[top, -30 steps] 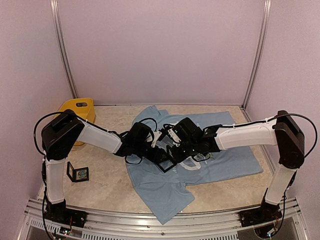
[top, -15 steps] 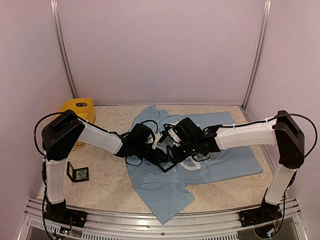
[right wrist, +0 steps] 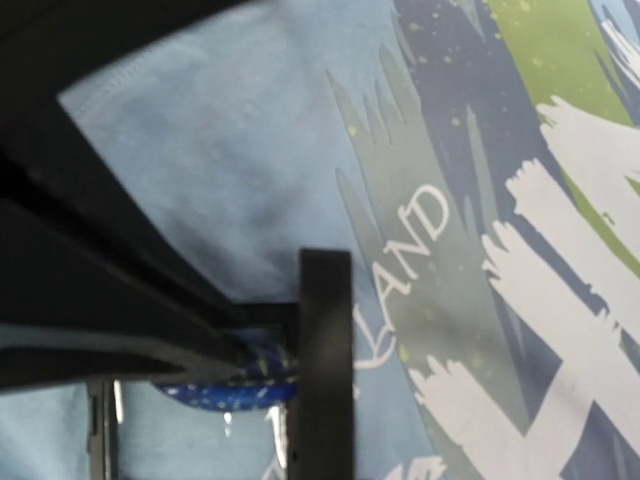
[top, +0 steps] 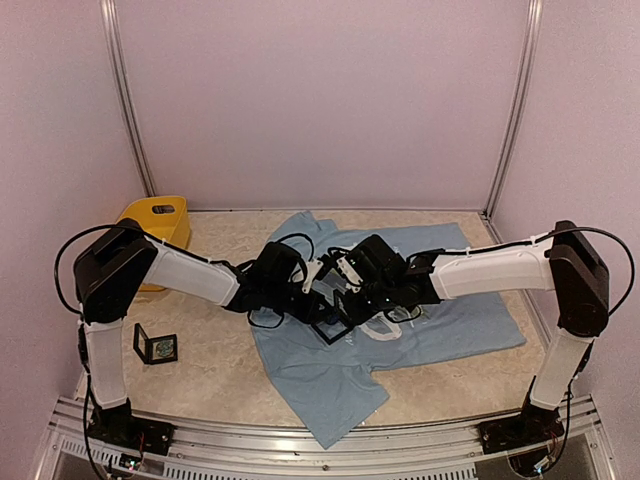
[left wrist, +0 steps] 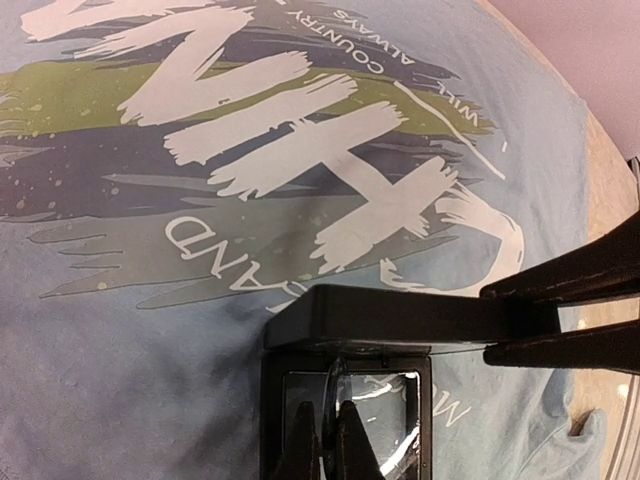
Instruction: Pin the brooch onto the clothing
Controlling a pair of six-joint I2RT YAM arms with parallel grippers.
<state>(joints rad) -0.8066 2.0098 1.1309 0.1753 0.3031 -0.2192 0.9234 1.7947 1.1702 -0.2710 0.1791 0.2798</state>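
Extracting brooch from black case on clothing. Clamps lid from 3 o'clock with right gripper; enters tray at 6 o'clock with left gripper, narrow, grasp indeterminable. Next: clean lift.

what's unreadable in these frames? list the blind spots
- Brooch: top view, hidden beneath the arms; right wrist shows only a blue speckled sliver, mostly covered by the left gripper.
- Black box interior: left wrist, film glare and the left gripper cover it.
- Left gripper opening: left wrist, cut off by bottom edge.
- Small case contents: top view, too small.
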